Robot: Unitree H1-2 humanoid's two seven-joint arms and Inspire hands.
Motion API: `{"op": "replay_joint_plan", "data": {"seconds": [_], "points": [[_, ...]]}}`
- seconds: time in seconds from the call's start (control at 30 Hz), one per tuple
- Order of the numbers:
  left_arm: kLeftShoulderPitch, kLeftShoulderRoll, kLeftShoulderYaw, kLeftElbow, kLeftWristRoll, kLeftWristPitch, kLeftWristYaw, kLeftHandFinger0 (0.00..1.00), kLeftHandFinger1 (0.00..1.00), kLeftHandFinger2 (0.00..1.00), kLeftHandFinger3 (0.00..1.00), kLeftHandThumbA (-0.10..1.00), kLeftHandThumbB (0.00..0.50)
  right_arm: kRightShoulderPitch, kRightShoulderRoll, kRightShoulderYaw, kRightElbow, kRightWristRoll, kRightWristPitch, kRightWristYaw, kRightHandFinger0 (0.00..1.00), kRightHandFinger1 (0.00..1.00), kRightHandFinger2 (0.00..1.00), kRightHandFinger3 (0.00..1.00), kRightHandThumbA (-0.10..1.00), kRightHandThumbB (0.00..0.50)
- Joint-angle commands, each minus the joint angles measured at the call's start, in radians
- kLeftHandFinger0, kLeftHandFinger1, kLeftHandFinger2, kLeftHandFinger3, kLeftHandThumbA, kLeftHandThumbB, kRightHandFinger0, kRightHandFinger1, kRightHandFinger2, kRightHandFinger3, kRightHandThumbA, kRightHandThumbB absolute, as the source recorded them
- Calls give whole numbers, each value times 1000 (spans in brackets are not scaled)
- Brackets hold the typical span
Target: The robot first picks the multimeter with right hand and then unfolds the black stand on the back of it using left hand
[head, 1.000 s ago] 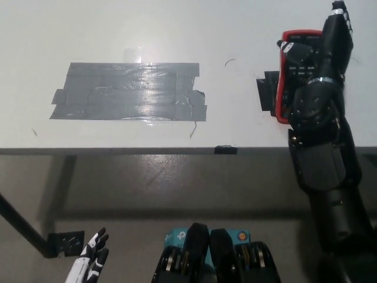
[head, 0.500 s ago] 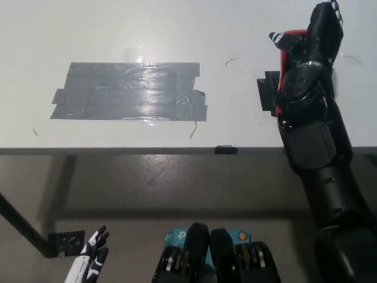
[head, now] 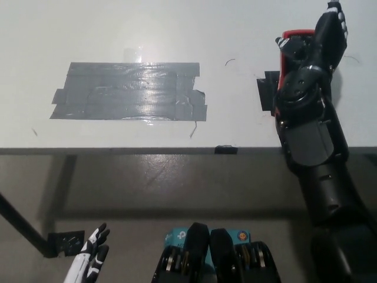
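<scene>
The right hand (head: 312, 65) covers the multimeter (head: 293, 41) near the desk's (head: 177, 35) right edge; grip unclear. Pickup is in hand. Next comes closing and lifting; the left hand (head: 91, 259) hangs low, open.

A smooth, pale, slightly satin finish is being shown by the table (head: 118, 29), with faint dark scuffs on it. The grey tape patch (head: 129, 91) stuck to it is looking glossy and wrinkled, light being thrown back in streaks from its overlapping strips. A red casing, seemingly rubbery plastic with a dull sheen, is being displayed by the multimeter (head: 287, 50). The right hand (head: 312, 65) is being seen as hard black plastic, moderately glossy, with small bright fasteners. White glossy plastic with black parts is being shown by the left hand (head: 91, 259). The floor (head: 159, 177) below is appearing dull, mottled and matt.
</scene>
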Motion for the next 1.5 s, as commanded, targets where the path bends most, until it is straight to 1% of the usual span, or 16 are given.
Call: {"op": "replay_joint_plan", "data": {"seconds": [0.0,0.07,0.13,0.17,0.27,0.33,0.37,0.7,0.73,0.87,0.9,1.07,1.13,1.17,1.3,1.47], "points": [[-11,10,4,-11,3,-47,8,1000,1000,1000,1000,1000,43,-85,12,-7,11,39,-22,-67,1000,1000,1000,1000,951,416],[-12,10,4,-11,3,-48,7,1000,1000,1000,1000,1000,44,-86,11,-4,13,43,-23,-70,1000,1000,1000,1000,948,416],[-10,10,4,-17,4,-43,6,1000,1000,1000,1000,1000,46,-89,20,-8,33,56,-33,-84,1000,1000,1000,1000,908,410],[-8,9,4,-24,5,-36,6,1000,1000,1000,1000,1000,48,-92,22,-11,49,65,-43,-90,1000,1000,1000,1000,908,428],[-8,9,4,-27,5,-32,5,1000,1000,1000,1000,1000,50,-96,21,-7,61,72,-46,-96,1000,1000,1000,1000,910,431],[-17,9,4,-27,3,-26,2,1000,1000,1000,1000,1000,45,-107,22,-14,88,91,-61,-101,1000,1000,1000,1000,880,447],[-19,10,4,-28,4,-25,2,1000,1000,1000,1000,1000,47,-111,21,-12,99,95,-60,-100,1000,1000,1000,1000,887,453],[-24,7,6,-28,3,-23,4,1000,1000,1000,1000,1000,49,-134,9,-9,160,125,-68,-122,1000,1000,1000,1000,887,456],[-27,11,6,-23,5,-34,5,1000,1000,1000,1000,1000,38,-133,5,-18,174,134,-81,-134,1000,1000,1000,1000,865,445],[-25,10,7,-22,3,-38,6,1000,1000,1000,1000,1000,38,-134,4,-16,185,140,-84,-141,1000,1000,1000,1000,869,451],[-24,10,6,-25,7,-35,7,1000,1000,1000,1000,1000,37,-131,3,-21,182,147,-89,-148,1000,1000,1000,1000,850,439],[-32,10,9,-23,8,-36,10,1000,1000,1000,1000,1000,43,-137,0,-26,183,164,-89,-159,1000,1000,1000,1000,818,441],[-32,10,9,-23,8,-36,10,1000,1000,1000,1000,1000,43,-137,0,-25,184,167,-89,-161,1000,1000,1000,1000,816,441],[-30,10,9,-28,11,-28,9,1000,1000,1000,1000,1000,44,-135,-6,-17,176,158,-63,-153,1000,1000,1000,1000,849,432],[-29,9,9,-32,4,-26,5,1000,1000,1000,1000,1000,39,-135,-7,-15,181,158,-69,-161,1000,1000,1000,1000,845,434],[-35,12,9,-28,5,-29,3,1000,1000,1000,1000,1000,50,-137,0,-14,184,171,-97,-177,1000,1000,1000,1000,835,441]]}}
